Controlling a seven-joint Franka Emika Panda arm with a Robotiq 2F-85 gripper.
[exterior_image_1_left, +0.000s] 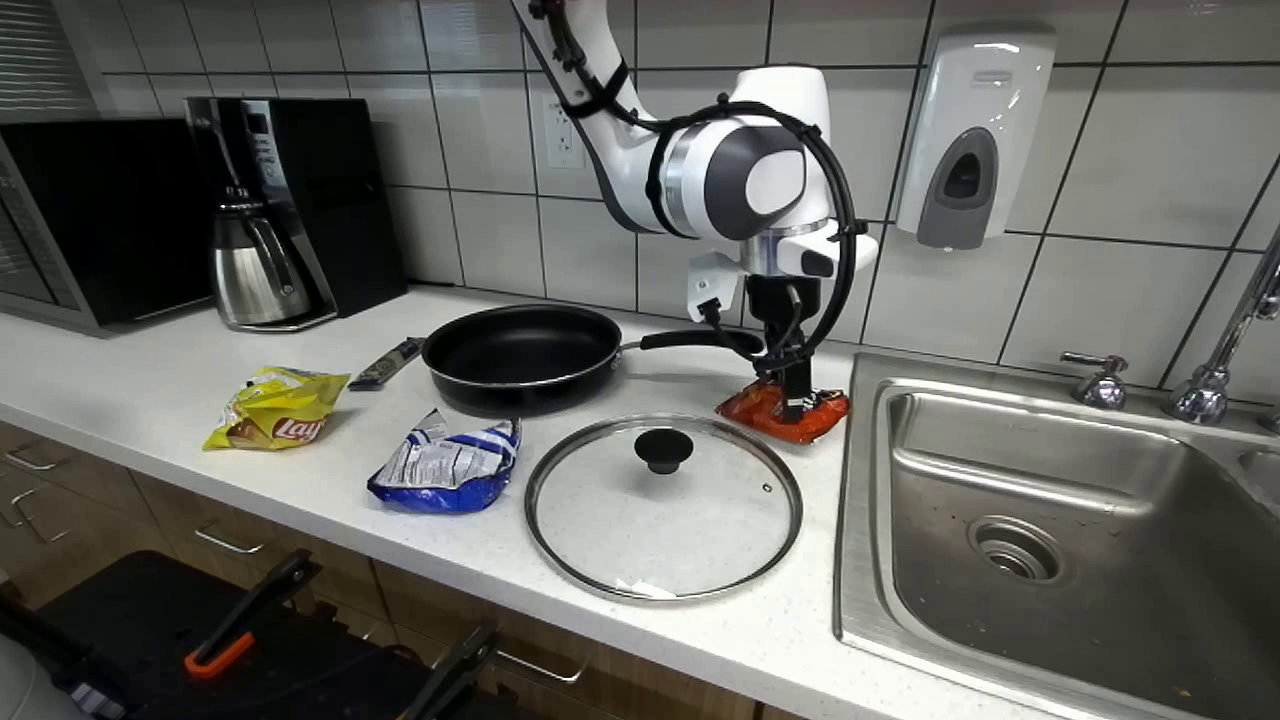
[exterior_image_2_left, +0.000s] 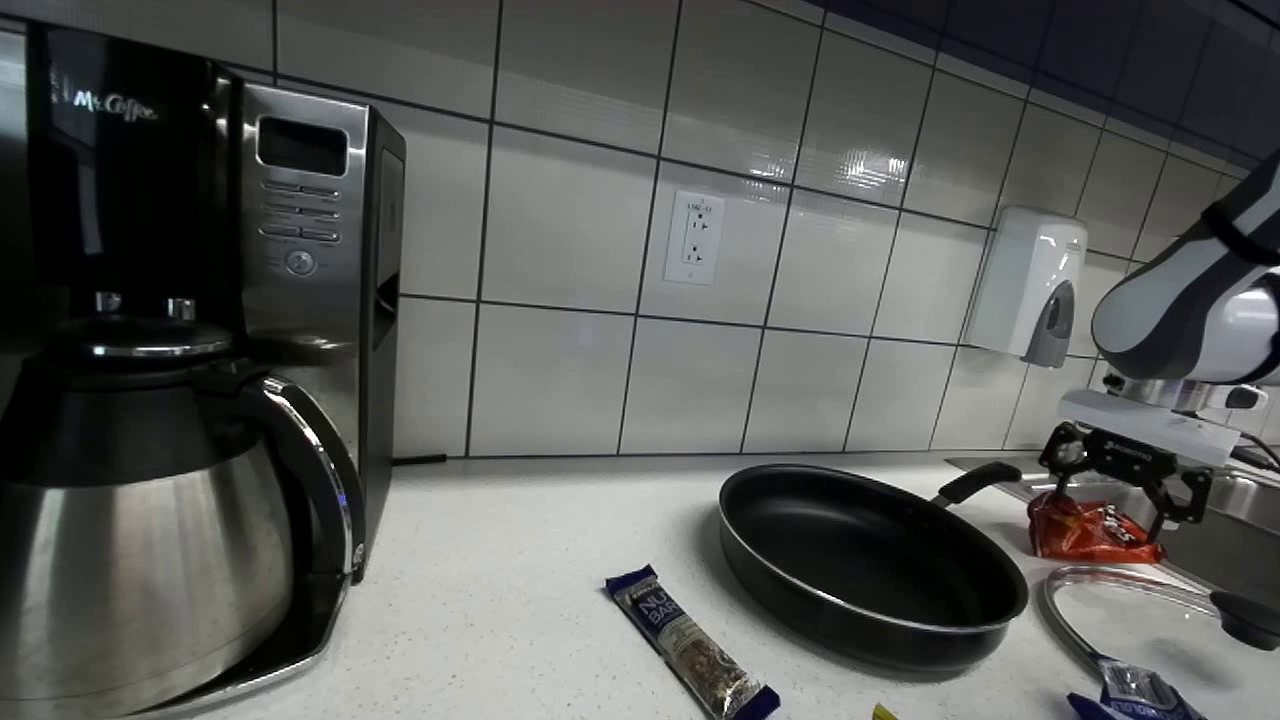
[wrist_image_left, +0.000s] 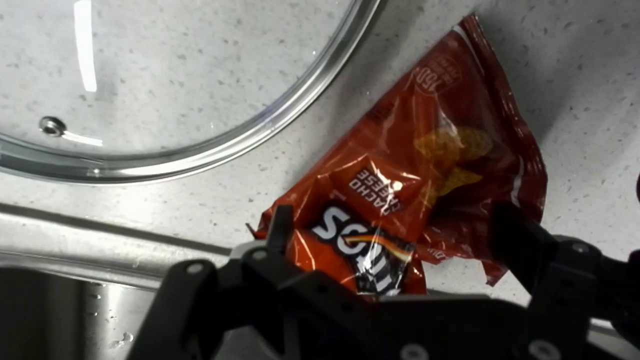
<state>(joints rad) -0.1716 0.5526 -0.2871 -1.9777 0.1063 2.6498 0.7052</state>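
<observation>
- See the hand (wrist_image_left: 393, 220) pointing down at the red chip bag (wrist_image_left: 410, 150), with fingers (wrist_image_left: 281, 227) spread wide.
- Find this bag lying crumpled on the pale, speckled bench (exterior_image_1_left: 160, 370), just beside the rim of the steel sink (exterior_image_1_left: 861, 560), with "NACHO CHEESE" legible in the wrist view.
- Notice both fingertips overlapping opposite sides of the bag in the wrist view; cannot tell about actual contact.
- Near the bag, spot the round glass lid (exterior_image_1_left: 660, 530), lying flat with its black knob (exterior_image_1_left: 664, 448) on top.
- Behind the lid, toward the tiled wall (exterior_image_1_left: 490, 230), note the black frying pan (exterior_image_1_left: 525, 345), standing upright with its long handle (exterior_image_1_left: 690, 339) pointing toward the hand.
- In an exterior view, make out the blue-and-white bag (exterior_image_1_left: 450, 465) just beside the lid, and the yellow Lay's bag (exterior_image_1_left: 275, 412) well apart from the hand.
- Near the pan, observe the wrapped bar (exterior_image_2_left: 690, 645), lying flat with dark blue ends.
- Farther from the sink, see the coffee maker (exterior_image_2_left: 300, 300) with its steel carafe (exterior_image_2_left: 150, 580) in place.
- On the wall, find the white soap dispenser (exterior_image_1_left: 985, 90) above the sink, and the power outlet (exterior_image_2_left: 693, 238) behind the pan.
</observation>
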